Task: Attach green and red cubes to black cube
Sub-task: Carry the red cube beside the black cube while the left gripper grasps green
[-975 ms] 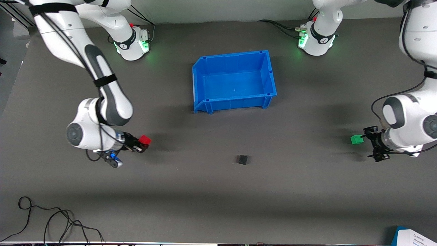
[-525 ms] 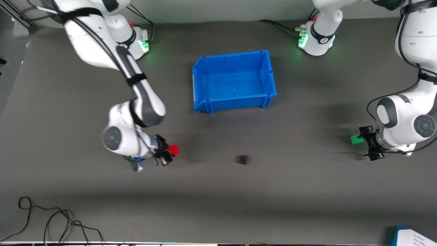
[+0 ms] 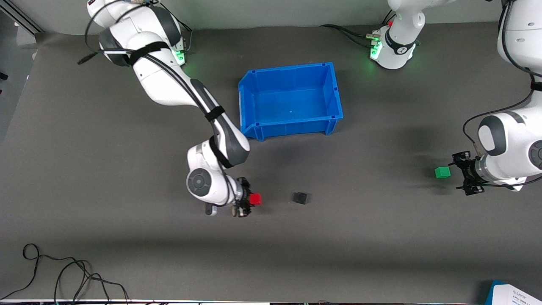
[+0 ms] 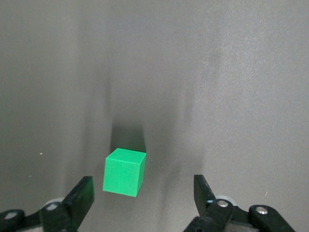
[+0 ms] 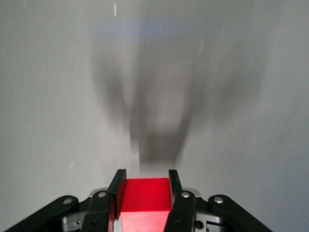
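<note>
My right gripper [image 3: 250, 200] is shut on the red cube [image 3: 255, 199] and holds it low over the mat, a short gap from the black cube [image 3: 300, 198], toward the right arm's end of the table. In the right wrist view the red cube [image 5: 145, 195] sits between the two fingers of the right gripper [image 5: 145, 180]. The black cube does not show there. The green cube [image 3: 442, 172] lies free toward the left arm's end. My left gripper [image 3: 458, 173] is open just beside it. In the left wrist view the green cube [image 4: 124, 172] is ahead of the left gripper [image 4: 142, 191], nearer one finger.
An empty blue bin [image 3: 292, 67] stands farther from the front camera than the black cube, mid-table. Loose black cables [image 3: 63, 275] lie near the front edge at the right arm's end. A white and blue object [image 3: 514, 294] sits at the front corner at the left arm's end.
My right arm has swept the red cube across the mat toward the black cube. My left gripper has drawn back a little from the green cube, which stays in place.
</note>
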Controlling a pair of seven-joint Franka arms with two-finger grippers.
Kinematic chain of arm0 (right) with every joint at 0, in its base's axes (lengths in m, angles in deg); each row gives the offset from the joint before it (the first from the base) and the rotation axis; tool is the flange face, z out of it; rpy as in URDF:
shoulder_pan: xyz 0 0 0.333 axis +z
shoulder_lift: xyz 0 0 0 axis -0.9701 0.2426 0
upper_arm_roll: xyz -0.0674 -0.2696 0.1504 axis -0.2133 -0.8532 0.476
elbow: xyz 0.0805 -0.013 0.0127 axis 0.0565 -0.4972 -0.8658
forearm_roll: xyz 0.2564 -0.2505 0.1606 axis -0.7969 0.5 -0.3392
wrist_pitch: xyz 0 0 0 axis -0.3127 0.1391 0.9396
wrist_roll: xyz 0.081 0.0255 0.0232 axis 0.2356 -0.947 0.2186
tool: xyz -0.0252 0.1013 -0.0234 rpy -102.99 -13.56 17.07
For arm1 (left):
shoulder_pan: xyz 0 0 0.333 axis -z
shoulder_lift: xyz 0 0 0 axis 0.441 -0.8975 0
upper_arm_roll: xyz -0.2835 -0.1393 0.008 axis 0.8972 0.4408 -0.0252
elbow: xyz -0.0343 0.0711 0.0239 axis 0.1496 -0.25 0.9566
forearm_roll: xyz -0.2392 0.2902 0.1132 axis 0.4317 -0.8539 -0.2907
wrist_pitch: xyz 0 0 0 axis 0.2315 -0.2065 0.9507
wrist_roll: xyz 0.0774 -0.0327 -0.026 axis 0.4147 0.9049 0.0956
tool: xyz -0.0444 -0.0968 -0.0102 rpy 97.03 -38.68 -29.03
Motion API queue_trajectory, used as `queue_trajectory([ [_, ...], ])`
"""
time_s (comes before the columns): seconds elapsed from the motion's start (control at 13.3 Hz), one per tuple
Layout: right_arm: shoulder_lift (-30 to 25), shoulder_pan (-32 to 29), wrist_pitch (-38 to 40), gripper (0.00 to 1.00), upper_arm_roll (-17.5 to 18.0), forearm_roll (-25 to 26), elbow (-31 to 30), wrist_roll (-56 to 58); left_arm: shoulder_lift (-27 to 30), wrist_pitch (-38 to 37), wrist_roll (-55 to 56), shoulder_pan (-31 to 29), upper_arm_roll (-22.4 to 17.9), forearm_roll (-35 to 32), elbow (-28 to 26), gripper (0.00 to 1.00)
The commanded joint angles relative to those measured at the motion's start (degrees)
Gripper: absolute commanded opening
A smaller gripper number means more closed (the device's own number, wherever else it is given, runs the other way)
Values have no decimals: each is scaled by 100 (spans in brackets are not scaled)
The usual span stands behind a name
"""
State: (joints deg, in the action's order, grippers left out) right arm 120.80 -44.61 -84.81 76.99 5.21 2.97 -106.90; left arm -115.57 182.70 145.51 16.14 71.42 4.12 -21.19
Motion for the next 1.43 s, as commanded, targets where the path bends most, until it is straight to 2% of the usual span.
queue_trajectory([
  [0.0,616,47,-294,12,263,-94,906,-674,-67,-43,54,62,-23,-273,-129,92],
  [0.38,730,389,-391,12,308,-59,950,-1210,-226,264,54,80,-23,-389,-280,92],
  [0.6,923,547,-979,13,299,-33,959,-1272,-296,563,63,168,-23,-389,-420,89],
  [0.67,959,565,-989,13,282,-15,959,-1255,-296,572,63,168,-23,-389,-438,75],
  [0.75,959,565,-989,13,282,28,959,-1255,-296,573,54,159,-23,-389,-447,58],
  [0.82,959,565,-989,13,273,64,959,-1255,-288,573,54,159,-23,-389,-447,56],
  [0.97,968,565,-989,13,273,64,959,-1255,-288,564,54,141,-23,-389,-447,58],
  [1.2,968,565,-972,13,273,73,950,-1255,-261,564,54,89,-32,-389,-447,68],
  [1.35,950,557,-841,13,247,186,941,-1237,-279,572,54,89,-32,-398,-447,67],
])
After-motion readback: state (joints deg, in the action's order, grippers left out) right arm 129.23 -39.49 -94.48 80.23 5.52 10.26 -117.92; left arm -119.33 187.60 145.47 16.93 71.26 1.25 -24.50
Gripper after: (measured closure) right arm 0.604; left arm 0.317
